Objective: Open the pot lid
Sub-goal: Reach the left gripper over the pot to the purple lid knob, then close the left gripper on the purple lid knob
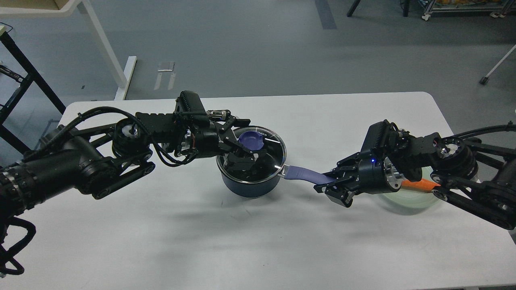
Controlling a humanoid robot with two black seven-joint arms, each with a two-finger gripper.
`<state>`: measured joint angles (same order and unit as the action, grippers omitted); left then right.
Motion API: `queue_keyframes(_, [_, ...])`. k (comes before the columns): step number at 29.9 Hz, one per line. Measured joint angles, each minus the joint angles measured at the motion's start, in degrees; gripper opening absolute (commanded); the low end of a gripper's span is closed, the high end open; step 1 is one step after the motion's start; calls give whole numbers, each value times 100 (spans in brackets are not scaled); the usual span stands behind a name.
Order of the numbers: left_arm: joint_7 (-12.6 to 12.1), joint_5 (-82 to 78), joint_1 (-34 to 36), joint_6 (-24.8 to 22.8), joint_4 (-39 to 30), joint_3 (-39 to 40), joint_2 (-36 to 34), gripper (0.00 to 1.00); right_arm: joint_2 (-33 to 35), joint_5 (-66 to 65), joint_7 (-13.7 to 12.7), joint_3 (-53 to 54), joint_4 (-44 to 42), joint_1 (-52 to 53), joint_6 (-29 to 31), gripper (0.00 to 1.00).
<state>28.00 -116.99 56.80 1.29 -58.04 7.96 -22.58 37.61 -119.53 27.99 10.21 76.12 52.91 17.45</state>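
Both arms were matte black, built of thick rounded joints linked by flat open struts. The left arm (80, 161) carried looping black cables and a ribbed block near its wrist. The right arm (455, 161) showed silver round joint faces, a small blue light, a like ribbed block and bright screws.

Single head view, mounted high, facing forward and down. Near: white surface (258, 241) fills the lower frame at close range. Far: grey floor (262, 52) beyond its far edge. Left arm enters from left edge, right arm from right edge.
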Motion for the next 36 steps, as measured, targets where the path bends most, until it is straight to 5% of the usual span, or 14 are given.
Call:
queue_keyframes(15, [1, -5, -108, 29, 354, -164, 190, 96, 0, 0, 1, 8, 4, -1, 5, 24])
queue_keyframes(23, [0, 0, -133, 243, 402, -194, 206, 41, 0, 0, 1, 17, 8, -17, 5, 24])
queue_keyframes(36, [2, 57, 57, 389, 305, -186, -27, 42, 20, -1, 2, 25, 38, -18, 5, 24])
